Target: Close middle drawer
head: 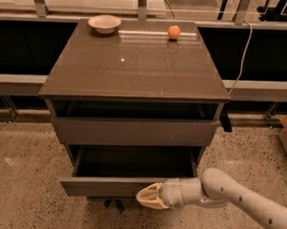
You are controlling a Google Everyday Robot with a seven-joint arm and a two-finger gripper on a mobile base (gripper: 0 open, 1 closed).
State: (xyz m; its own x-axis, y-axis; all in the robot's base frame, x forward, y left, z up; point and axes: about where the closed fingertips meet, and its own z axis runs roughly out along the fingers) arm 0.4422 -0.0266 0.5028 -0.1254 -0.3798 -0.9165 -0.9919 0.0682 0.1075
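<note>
The middle drawer point(107, 185) is pulled well out of the cabinet, low in the camera view. It has a slim, flat grey-brown front panel and a bare dark tray point(132, 163) behind it. My gripper point(147, 197) comes in from the lower right on a pale arm. Its yellowish tip lies against the lower edge of the drawer's front panel, right of the panel's middle. Above it, a similar drawer with a taller front panel point(133, 131) stands slightly out under the cabinet top.
The glossy brown cabinet top point(131, 63) carries a white bowl point(104, 23) at the back left and an orange fruit point(174, 32) at the back right. Speckled floor point(26, 187) surrounds the cabinet. A rail point(259, 90) and a hanging cable point(241, 54) run behind.
</note>
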